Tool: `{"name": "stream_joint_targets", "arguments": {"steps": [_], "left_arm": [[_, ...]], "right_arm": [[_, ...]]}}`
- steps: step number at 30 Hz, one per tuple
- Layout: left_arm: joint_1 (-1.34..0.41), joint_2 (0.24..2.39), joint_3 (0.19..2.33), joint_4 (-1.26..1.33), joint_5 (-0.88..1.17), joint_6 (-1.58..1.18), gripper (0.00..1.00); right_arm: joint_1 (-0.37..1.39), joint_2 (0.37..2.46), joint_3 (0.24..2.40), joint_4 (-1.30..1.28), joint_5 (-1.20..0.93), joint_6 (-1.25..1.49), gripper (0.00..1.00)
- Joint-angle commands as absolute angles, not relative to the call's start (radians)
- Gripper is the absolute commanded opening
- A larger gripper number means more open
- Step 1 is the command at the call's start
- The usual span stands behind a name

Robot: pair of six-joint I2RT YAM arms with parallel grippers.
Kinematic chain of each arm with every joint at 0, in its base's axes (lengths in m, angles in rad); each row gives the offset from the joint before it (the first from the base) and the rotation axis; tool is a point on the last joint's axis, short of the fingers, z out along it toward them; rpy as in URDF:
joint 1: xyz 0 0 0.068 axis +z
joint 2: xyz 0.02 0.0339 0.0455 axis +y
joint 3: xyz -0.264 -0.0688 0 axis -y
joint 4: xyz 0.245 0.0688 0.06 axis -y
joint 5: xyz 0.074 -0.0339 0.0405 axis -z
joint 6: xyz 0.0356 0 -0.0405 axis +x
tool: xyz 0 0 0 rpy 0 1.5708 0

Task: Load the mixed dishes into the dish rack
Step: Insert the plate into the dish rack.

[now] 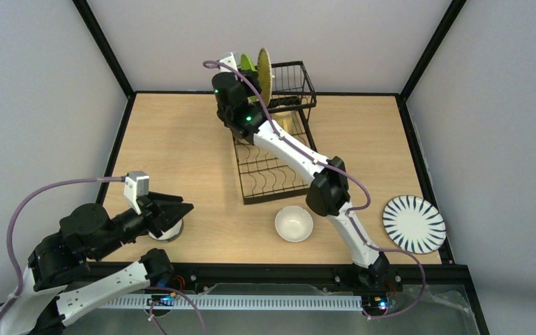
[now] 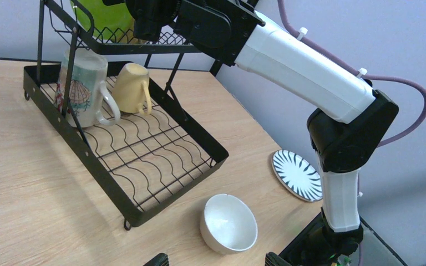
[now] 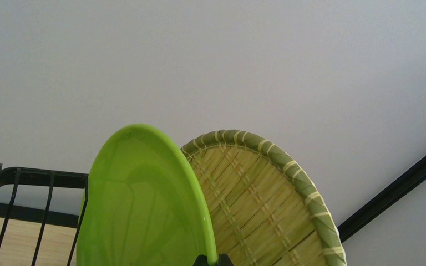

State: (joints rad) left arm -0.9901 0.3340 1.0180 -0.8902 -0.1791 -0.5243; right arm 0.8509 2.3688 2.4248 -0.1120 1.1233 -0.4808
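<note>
Green plate stands upright in the rack's raised basket, beside the bamboo plate, its rim pinched by the right fingers. Left fingers hang spread wide, well left of the rack.

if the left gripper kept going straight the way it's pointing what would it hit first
Probably the right arm, reaching across ahead of the open left gripper in its wrist view. The dish rack lies left of that line, though depth is hard to judge.

Lime green plate; woven bamboo plate (green-banded rim); blue-striped plate; black rack.
</note>
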Motion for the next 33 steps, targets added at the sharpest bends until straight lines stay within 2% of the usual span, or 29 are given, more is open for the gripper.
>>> {"name": "stream_joint_targets", "arguments": {"steps": [1,33], "left_arm": [[-0.994,0.344,1.013,-0.897,-0.161,-0.5,0.99],[-0.993,0.313,0.985,-0.886,-0.148,-0.501,0.99]], "right_arm": [[0.858,2.4,2.466,-0.1,1.155,-0.533,0.0],[0.905,2.466,2.469,-0.03,1.212,-0.695,0.0]]}}
